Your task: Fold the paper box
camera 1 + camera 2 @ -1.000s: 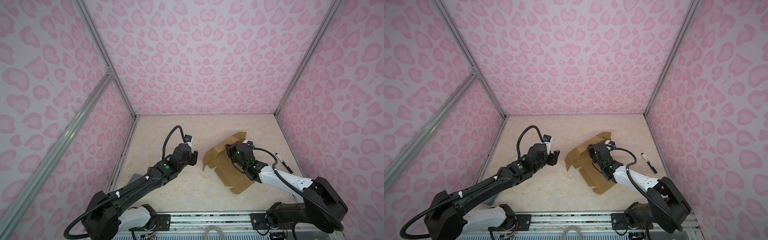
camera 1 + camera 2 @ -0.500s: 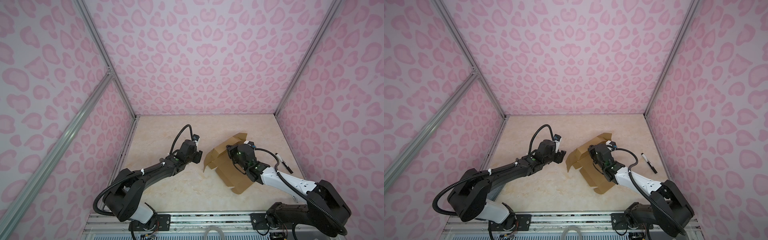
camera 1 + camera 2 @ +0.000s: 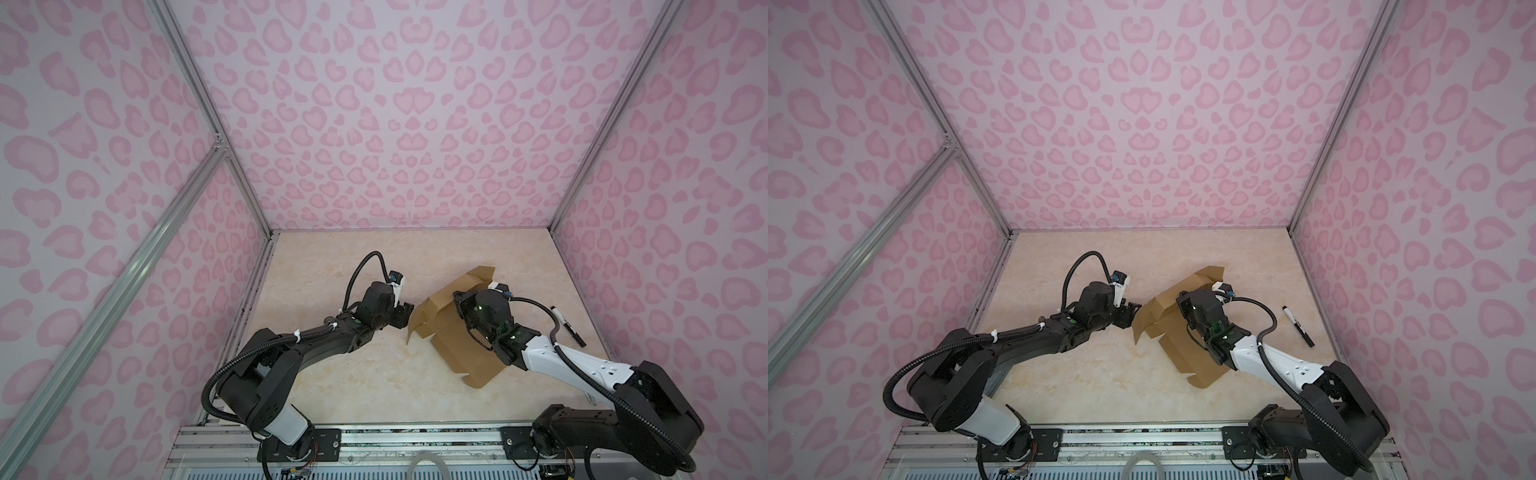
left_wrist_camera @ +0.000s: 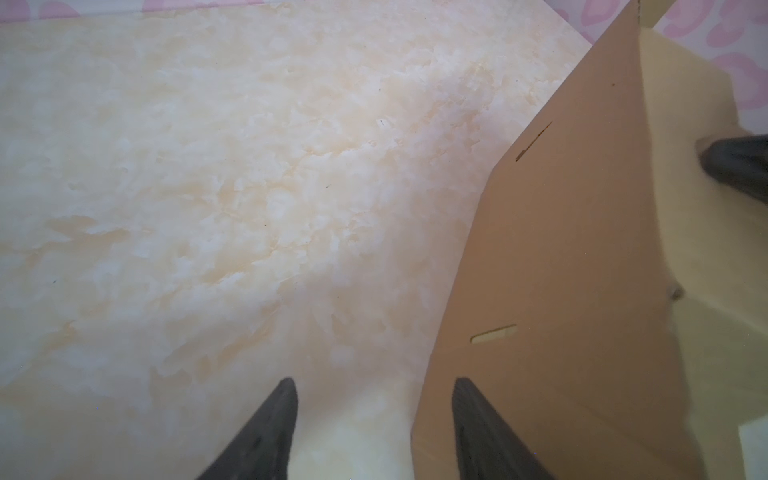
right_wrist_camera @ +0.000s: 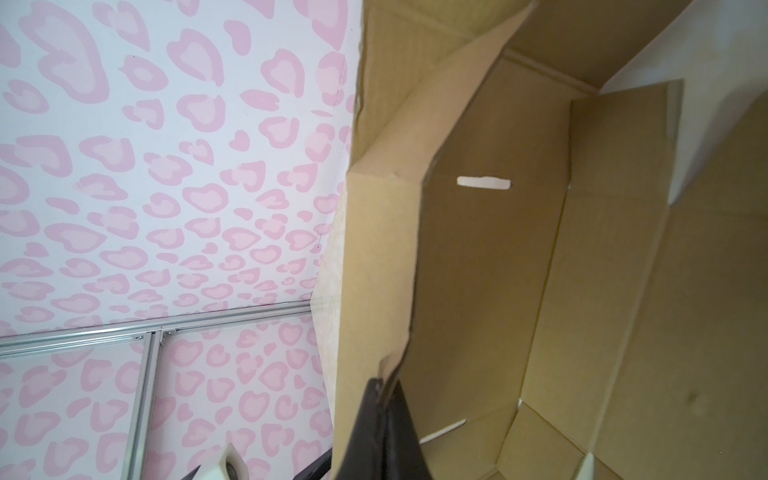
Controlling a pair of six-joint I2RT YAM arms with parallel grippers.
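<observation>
One paper box point(image 3: 461, 359) pinched by right claw point(image 5: 384, 386), left claw point(image 4: 374, 380) spread, one marker point(image 3: 567, 326).

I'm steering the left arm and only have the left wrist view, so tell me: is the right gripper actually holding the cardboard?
Observer: Yes. In the right wrist view the right gripper is shut on the edge of a flap of the paper box.
Operator: Anything lying loose nearby?
Observer: In a top view a black marker pen lies on the table to the right of the box, apart from it.
Operator: How much is folded?
Observer: Little. In both top views the box's near end lies flat, and only its far and left flaps stand up.
</observation>
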